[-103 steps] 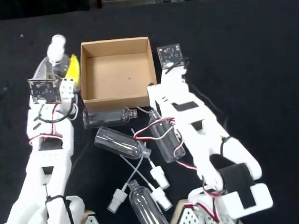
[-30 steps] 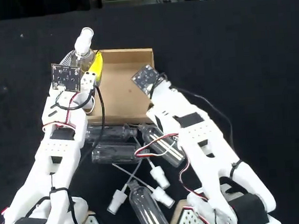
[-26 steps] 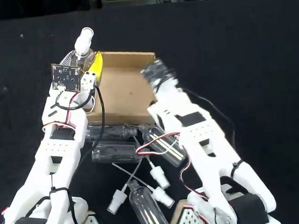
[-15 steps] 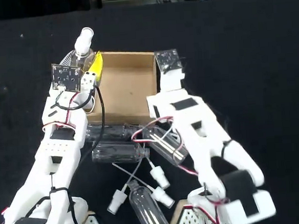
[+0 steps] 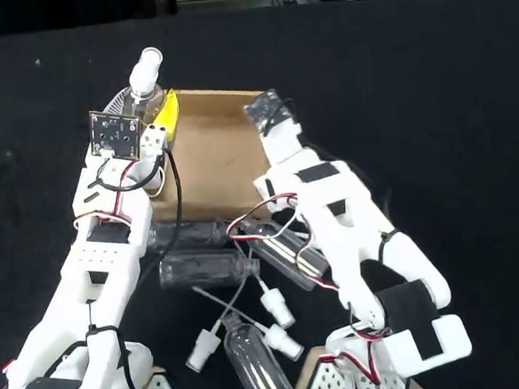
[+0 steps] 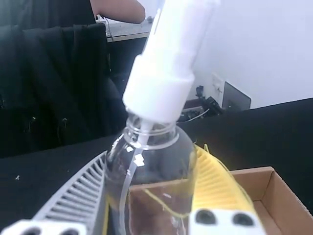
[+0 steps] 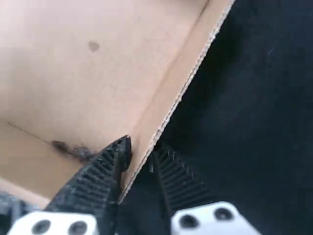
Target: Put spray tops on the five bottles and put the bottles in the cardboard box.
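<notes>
My left fingers point(image 6: 215, 183) clamp the capped bottle point(image 6: 151, 166) at the cardboard box point(image 5: 212, 93) corner for loading; right fingers point(image 7: 105, 171) seemingly pinch its wall point(image 7: 181, 93), steadying it

I'm seeing even light coming down from overhead in the high view. The black table point(image 5: 431, 102) is soaking it up and showing almost no shadows, while the white arms point(image 5: 95, 268) are glaring bright. The floor of the cardboard box point(image 5: 213, 162) is lighting up evenly. In the left wrist view a bright wall point(image 6: 264, 44) is washing out the spray top point(image 6: 166, 63), and highlights are glinting on the bottle point(image 6: 151, 166). In the right wrist view the box's inner corner is sitting in soft shadow.
</notes>
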